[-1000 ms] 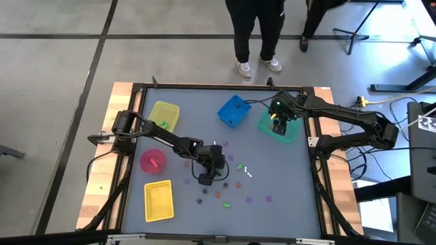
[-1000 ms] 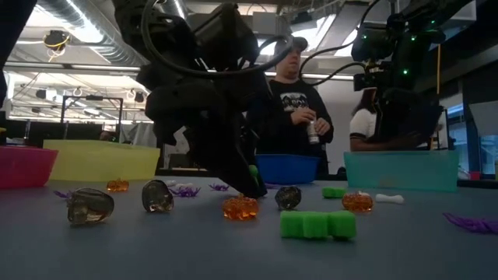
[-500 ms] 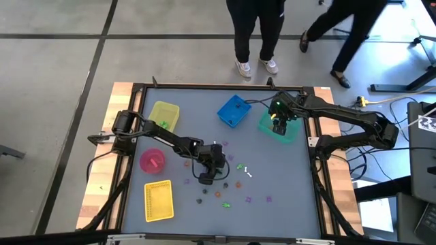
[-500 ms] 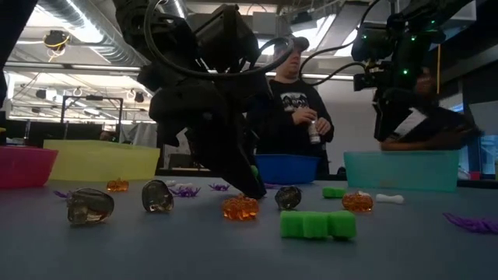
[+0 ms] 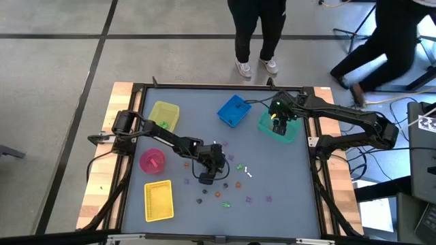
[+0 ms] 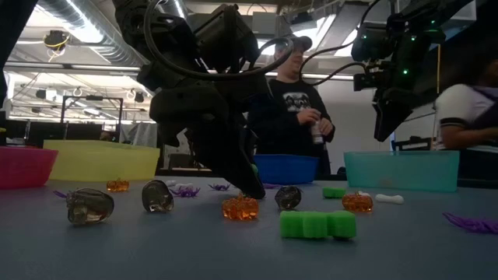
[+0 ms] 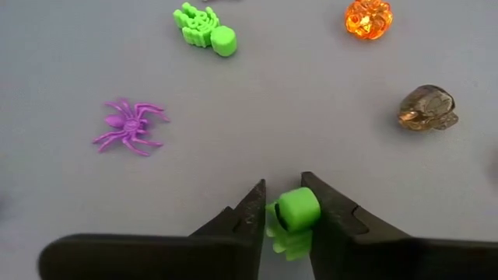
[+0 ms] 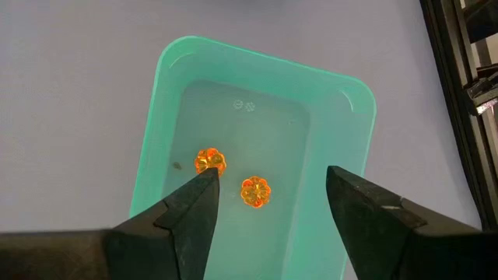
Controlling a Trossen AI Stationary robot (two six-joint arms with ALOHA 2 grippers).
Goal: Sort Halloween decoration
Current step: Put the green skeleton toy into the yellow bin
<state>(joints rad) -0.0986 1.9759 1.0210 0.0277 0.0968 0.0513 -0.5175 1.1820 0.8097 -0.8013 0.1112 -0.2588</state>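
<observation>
The Halloween decoration lies scattered mid-table (image 5: 225,194). Among it are a purple spider (image 7: 128,126), a green skeleton (image 7: 204,27), an orange pumpkin (image 7: 368,18) and a dark skull (image 7: 426,109). My left gripper (image 7: 292,204) (image 5: 216,170) reaches down to the table and is shut on another small green trinket (image 7: 294,222). My right gripper (image 8: 272,177) (image 5: 278,122) hangs open above the teal bin (image 8: 167,117). Two orange pumpkins (image 8: 254,190) lie on the bin's floor. My left gripper pinches the green trinket's round end (image 7: 299,207) between its two fingers, one on each side. The fingers slant down from the table's left side. The trinket's other end runs back between the fingers, and the trinket lies on the table.
A yellow bin (image 5: 163,114), a blue bin (image 5: 233,111), a pink bowl (image 5: 152,161) and a yellow basket (image 5: 158,201) stand around the table's left and far parts. More trinkets, such as a green block (image 6: 317,224) and an orange pumpkin (image 6: 240,208), lie nearby. People stand beyond the far edge.
</observation>
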